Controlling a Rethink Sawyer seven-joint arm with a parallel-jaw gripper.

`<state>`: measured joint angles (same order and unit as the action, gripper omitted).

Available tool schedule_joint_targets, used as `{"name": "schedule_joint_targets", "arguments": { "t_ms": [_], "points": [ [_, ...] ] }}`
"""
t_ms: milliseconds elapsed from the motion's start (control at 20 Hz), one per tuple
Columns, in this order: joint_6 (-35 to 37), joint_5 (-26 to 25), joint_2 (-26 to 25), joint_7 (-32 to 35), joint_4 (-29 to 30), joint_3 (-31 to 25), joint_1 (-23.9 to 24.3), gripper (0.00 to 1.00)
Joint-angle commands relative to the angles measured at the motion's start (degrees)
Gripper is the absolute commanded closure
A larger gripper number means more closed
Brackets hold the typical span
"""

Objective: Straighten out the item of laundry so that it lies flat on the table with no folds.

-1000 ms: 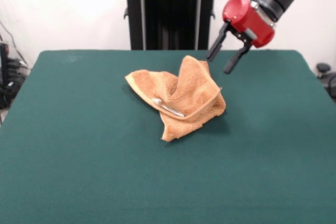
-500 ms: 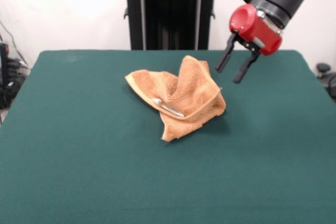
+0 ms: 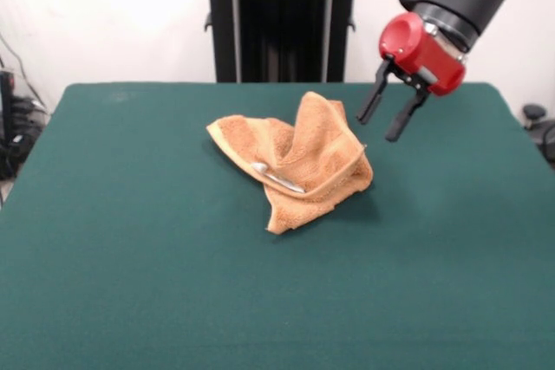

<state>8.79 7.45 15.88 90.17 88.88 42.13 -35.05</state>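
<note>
The orange-tan towel lies crumpled near the middle of the dark green table, with a raised peak at its far right and folds over its lower part. A pale strip, perhaps its tag, shows in a fold. My gripper hangs in the air just right of the towel's peak, apart from it. Its two black fingers are spread open and hold nothing.
The robot's black pedestal stands behind the table's far edge. Cables and dark equipment sit beyond the table's left edge, and a dark object beyond its right edge.
The gripper has moved to the right and slightly down, away from the towel's peak, staying open. Most of that shift came in the first half second. The towel has not moved.
</note>
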Motion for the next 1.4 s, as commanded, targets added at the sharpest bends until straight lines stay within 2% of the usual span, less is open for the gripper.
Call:
{"name": "schedule_joint_targets", "arguments": {
  "t_ms": [50,1400],
  "points": [
    [-0.01,-0.07,-5.04,10.36,-0.54,-7.66,-0.54,0.0],
    [-1.83,-1.72,-4.77,8.32,-0.65,-11.32,2.08,0.0]
  ]
}}
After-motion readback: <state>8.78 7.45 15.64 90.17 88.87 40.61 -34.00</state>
